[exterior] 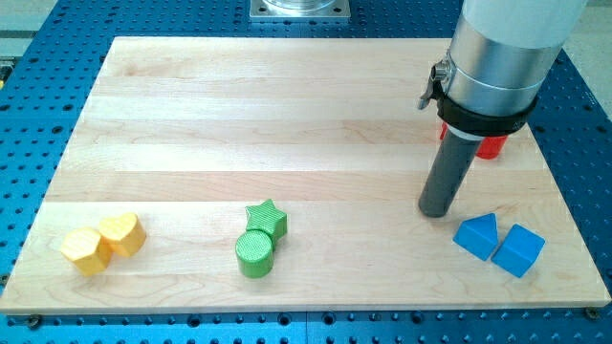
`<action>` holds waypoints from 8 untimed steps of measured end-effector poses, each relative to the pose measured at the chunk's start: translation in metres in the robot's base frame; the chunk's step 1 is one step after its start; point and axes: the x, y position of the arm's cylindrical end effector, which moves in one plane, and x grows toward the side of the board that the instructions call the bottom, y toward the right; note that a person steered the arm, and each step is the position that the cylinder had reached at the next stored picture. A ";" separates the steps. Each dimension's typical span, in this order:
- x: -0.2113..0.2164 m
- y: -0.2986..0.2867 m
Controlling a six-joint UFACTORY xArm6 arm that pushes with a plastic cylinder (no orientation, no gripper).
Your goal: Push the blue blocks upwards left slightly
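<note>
Tip (pixel 436 212) rests on the board (pixel 239 115), free of all blocks, just up and left of the blue triangle (pixel 477 235). Blue cube (pixel 519 250) touches that triangle on its right; both lie near the board's lower right corner. Red block (pixel 491 146) sits behind the arm, partly hidden. Green star (pixel 267 219) touches green cylinder (pixel 254 254) at bottom centre. Two yellow blocks (pixel 102 243) touch at lower left.

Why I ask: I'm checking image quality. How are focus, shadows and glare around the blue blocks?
Camera view: sharp throughout; blue triangular block and blue cube cast only faint, soft shadows; no glare on the board; my tip sits just upper left of them.
</note>
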 end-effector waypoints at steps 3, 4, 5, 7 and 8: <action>-0.012 0.024; -0.015 0.073; -0.017 0.086; -0.011 0.086; -0.005 0.086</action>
